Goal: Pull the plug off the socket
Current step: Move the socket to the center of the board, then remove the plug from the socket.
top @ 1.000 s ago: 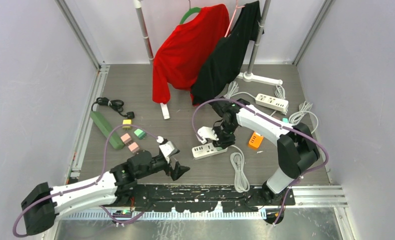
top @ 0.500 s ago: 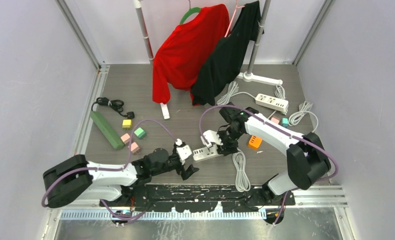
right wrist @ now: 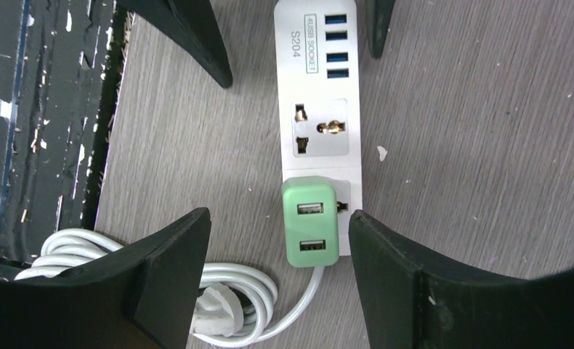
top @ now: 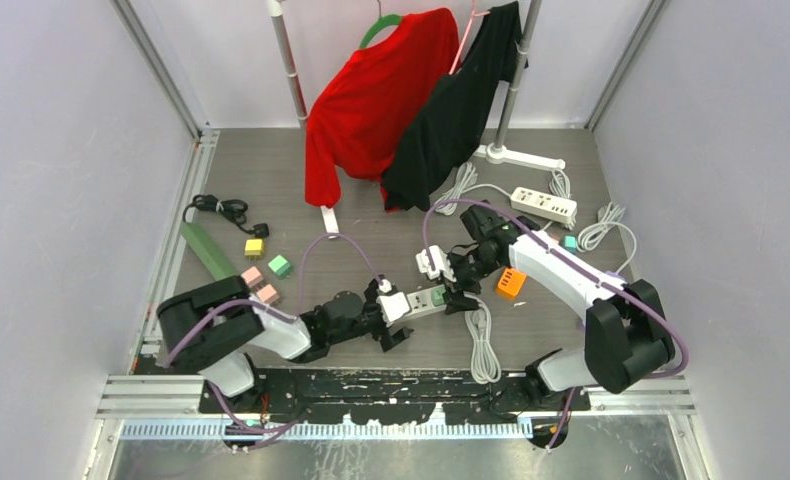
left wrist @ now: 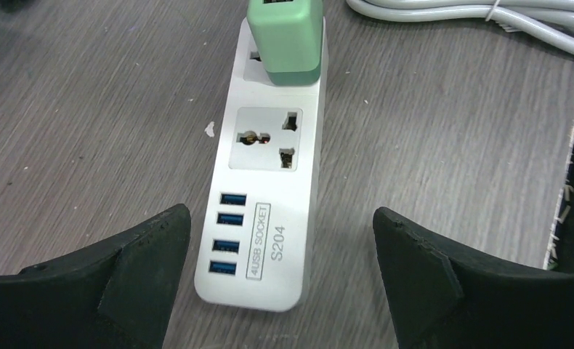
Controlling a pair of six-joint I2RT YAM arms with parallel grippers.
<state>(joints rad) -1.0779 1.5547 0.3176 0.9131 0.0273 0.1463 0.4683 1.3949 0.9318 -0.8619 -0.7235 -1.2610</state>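
A white socket strip (left wrist: 269, 218) lies flat on the grey floor, seen also as the strip (top: 421, 300) and the strip (right wrist: 320, 94). A mint-green plug (right wrist: 310, 222) with two USB ports sits in its end outlet, showing as well as the plug (left wrist: 285, 36) and the plug (top: 438, 296). My left gripper (left wrist: 280, 280) is open, its fingers either side of the strip's USB end without touching it. My right gripper (right wrist: 278, 240) is open around the plug, which stands nearer its right finger (right wrist: 400, 276).
The strip's coiled white cable (top: 479, 340) lies just in front of the plug. An orange adapter (top: 510, 283) sits to the right, and another white strip (top: 544, 205) lies further back. At the left are a green strip (top: 209, 252) and small coloured adapters (top: 279, 266). A red shirt (top: 371, 100) and a black shirt (top: 451, 110) hang at the back.
My right gripper has opened from shut and now stands around the plug. The left arm has swung right, bringing its open gripper to the strip's USB end.
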